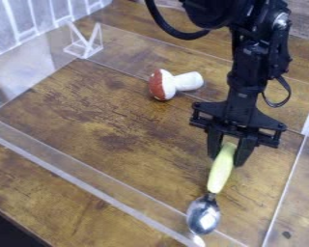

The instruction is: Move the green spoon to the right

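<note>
**Desk:** What does the single camera view show?

**Photographer:** A black robot arm (pixel 254 58) reaches down over a dark wooden table (pixel 80 106), inside a low, clear plastic enclosure (pixel 144 214) that borders the work area. Its gripper (pixel 235 147) points straight down at the right side of the frame.

**Desk:** And the jaws?

**Photographer:** Partly closed, one black finger on each side of the upper end of the green spoon (pixel 214 183). The fingers (pixel 250 150) pinch the yellow-green handle; it is gripped, not merely beside them.

**Desk:** Where does the spoon lie?

**Photographer:** At the lower right of the table, close to the enclosure's right wall. The handle slants from the gripper down and slightly left, ending in the shiny metal bowl near the front plastic edge. Whether the bowl rests on the wood or hangs just above it, I cannot tell.

**Desk:** Anything else in frame?

**Photographer:** A toy mushroom (pixel 172 83), red-brown cap and white stem, lies on its side near the table's middle, well apart from the spoon and up-left of the gripper. A small clear plastic stand (pixel 82 41) sits at the upper left, at the enclosure's back-left corner.
</note>
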